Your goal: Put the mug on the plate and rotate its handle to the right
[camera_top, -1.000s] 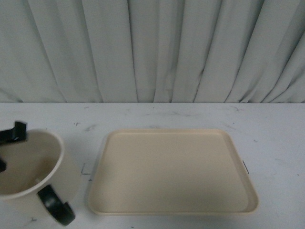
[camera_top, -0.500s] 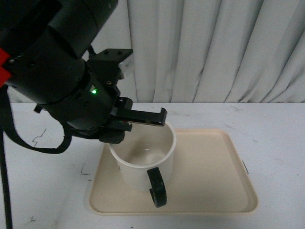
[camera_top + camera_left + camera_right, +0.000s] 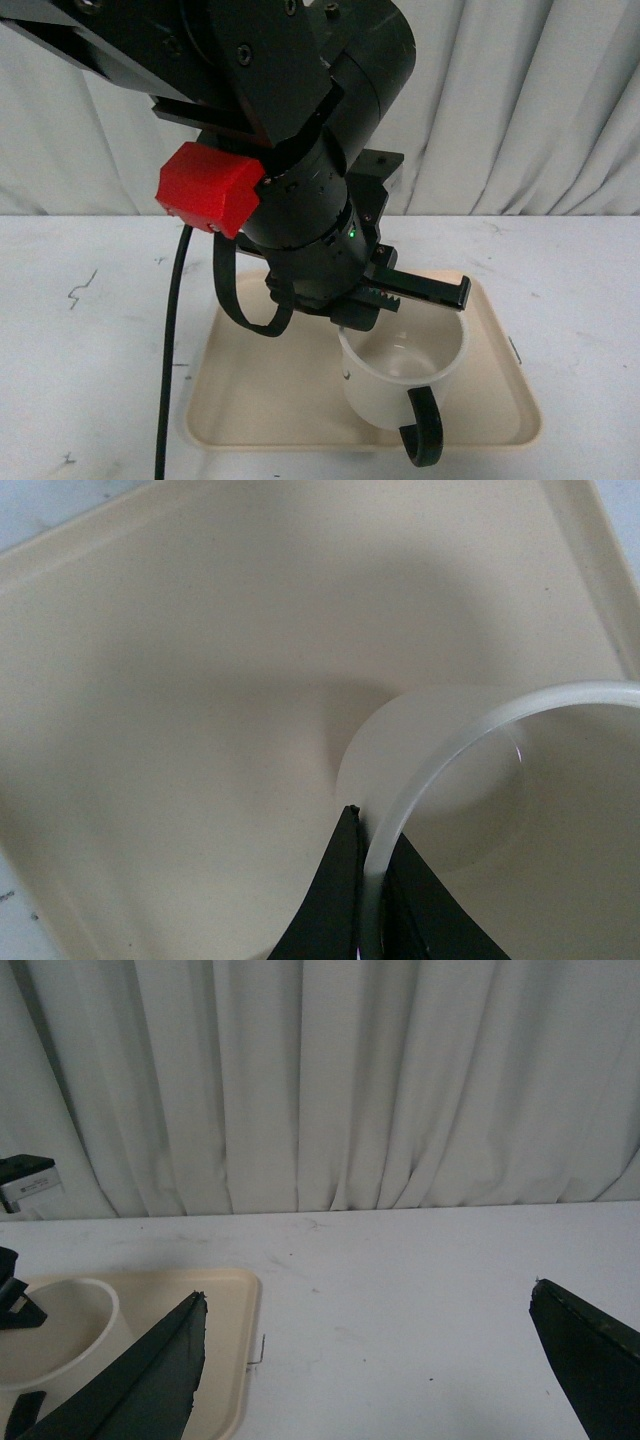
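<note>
Handle [image 3: 422, 432] points at the camera. Mug [image 3: 395, 375], empty, tilted over plate [image 3: 270, 385], near-right part; contact unclear. Left tool [image 3: 372, 880] clamped on mug rim. Right tool [image 3: 370, 1360] spread wide over worktop [image 3: 420, 1280], holding nothing.

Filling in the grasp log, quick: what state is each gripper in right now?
Left gripper: closed, pinching the mug by its rim.
Right gripper: open, holding nothing.
</note>
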